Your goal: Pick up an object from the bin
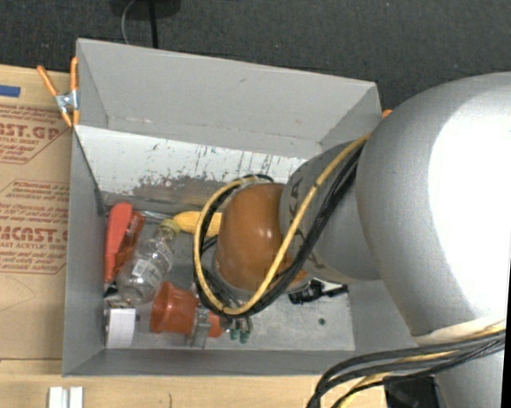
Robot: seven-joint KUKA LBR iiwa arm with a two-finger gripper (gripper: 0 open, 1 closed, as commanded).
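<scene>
Standing at the near wall of the bin, I see first, in its near left corner, a small white box, and just beside it, along the near wall, a red cup-shaped thing lying on its side. Right next to this red thing the gripper stands low in the bin, under the brown-orange cover of the wrist and a loop of yellow and black cables. The cover hides so much that I cannot tell if the gripper is open or closed, and I see nothing held in it. A little farther in, a clear plastic bottle lies tilted just beside the red thing, and along the left wall there is a long orange-red tool. Behind the bottle a yellow curved thing, maybe a toy banana, goes partly under the cover. On the right part of the floor, close to the arm, lies a small black piece, well apart from the others. The far wall is bare and scratched. In my judgement the step in hand is the approach for the grasp: nothing is lifted yet, and the red cup-shaped thing, being nearest to the gripper, is the most probable one to be taken. The next move calls for closing on this one thing alone and then lifting straight up, so that the bottle beside it is not dragged along.
</scene>
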